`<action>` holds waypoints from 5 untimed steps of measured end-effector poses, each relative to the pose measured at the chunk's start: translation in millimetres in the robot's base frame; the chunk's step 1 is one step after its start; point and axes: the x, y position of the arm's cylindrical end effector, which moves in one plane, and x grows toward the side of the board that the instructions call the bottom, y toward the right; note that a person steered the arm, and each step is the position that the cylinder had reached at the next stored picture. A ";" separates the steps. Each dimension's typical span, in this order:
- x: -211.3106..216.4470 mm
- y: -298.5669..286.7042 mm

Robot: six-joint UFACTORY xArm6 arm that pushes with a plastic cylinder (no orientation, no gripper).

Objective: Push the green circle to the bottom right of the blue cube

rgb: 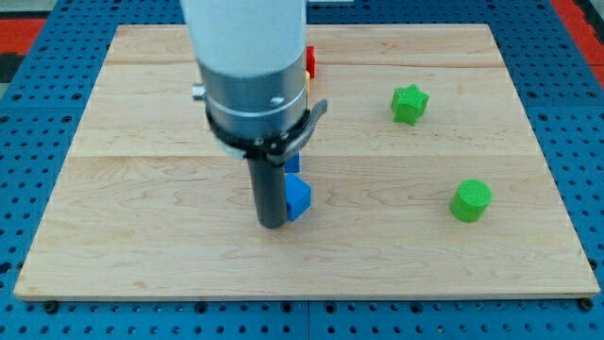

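The green circle (pixel 470 200) is a short green cylinder at the board's right, below the middle. The blue cube (pixel 297 196) lies near the board's centre, partly hidden by the rod. My tip (pixel 273 225) rests on the board touching the blue cube's left side. The green circle lies far to the right of the tip and the cube, at about the same height in the view.
A green star-shaped block (pixel 410 104) sits at the upper right. A red block (pixel 310 62) and a sliver of yellow (pixel 308 85) and another blue piece (pixel 293 162) peek out behind the arm. The wooden board (pixel 142 236) lies on a blue pegboard.
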 end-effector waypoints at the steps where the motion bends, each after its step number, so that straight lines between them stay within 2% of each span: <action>1: -30.6 12.8; 2: -36.4 20.8; 4: -9.5 30.5; 5: 3.9 72.2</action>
